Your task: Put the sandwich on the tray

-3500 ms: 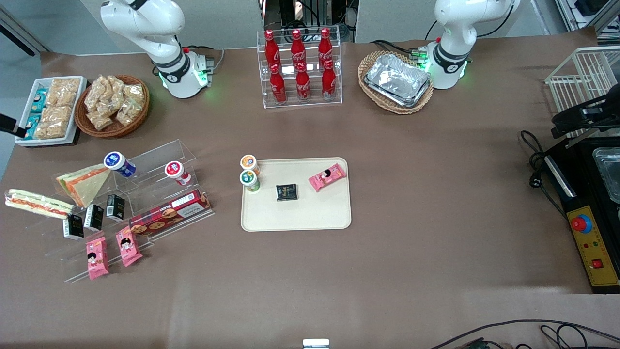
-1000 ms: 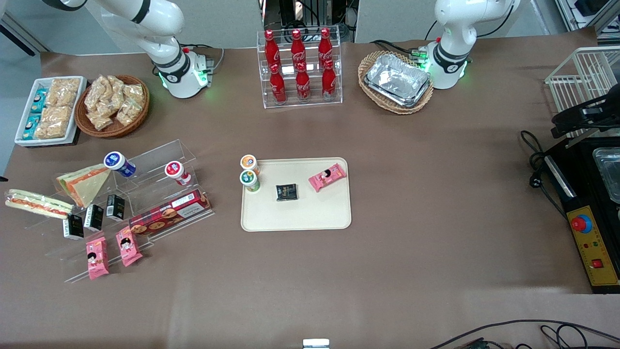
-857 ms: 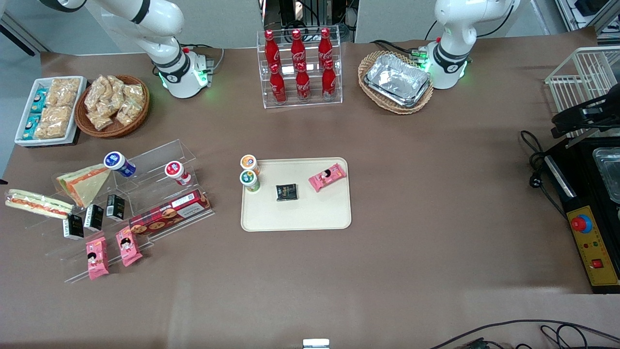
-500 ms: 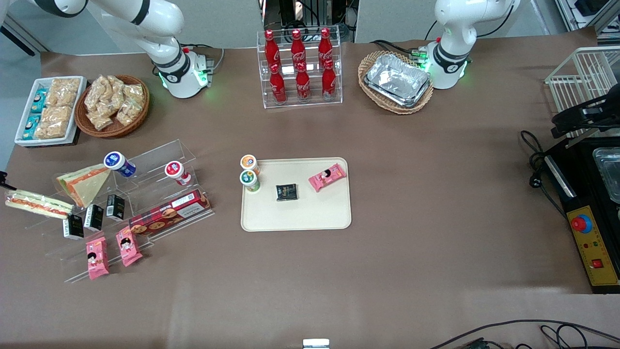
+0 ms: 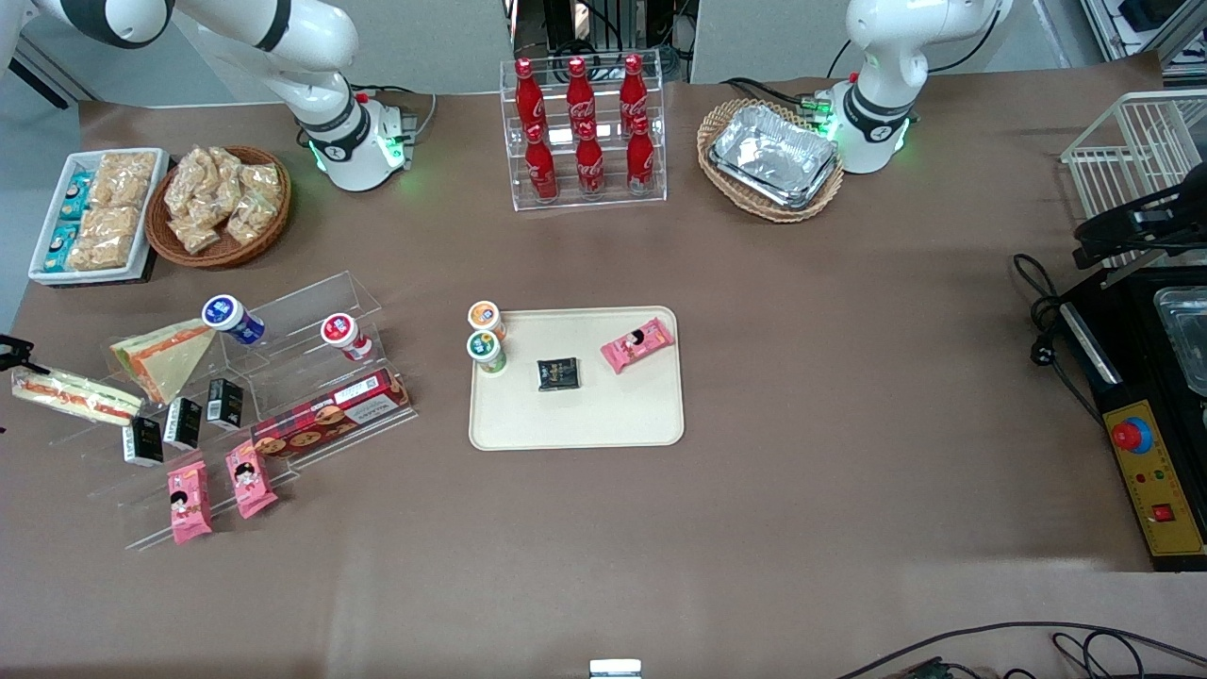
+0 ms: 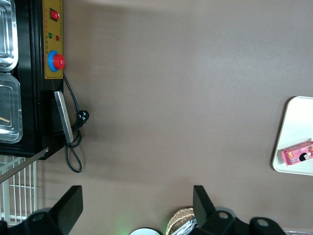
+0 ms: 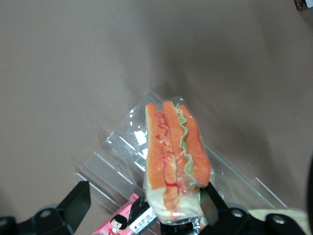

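Observation:
The sandwich is long and clear-wrapped, with white bread and a red-orange stripe. It lies on the clear acrylic step stand toward the working arm's end of the table. In the right wrist view the sandwich lies between my open fingers, close to one fingertip. My gripper is open and just above the sandwich. In the front view only a black bit of the gripper shows at the sandwich's outer end. The cream tray lies mid-table.
On the tray are a pink snack pack and a black packet, with two cups at its edge. A wedge sandwich, black cartons, a biscuit box and pink packs sit on the stand.
The gripper left the white snack bin, went out of view, and now shows again at the sandwich's outer end. The sandwich and the tray have hardly moved.

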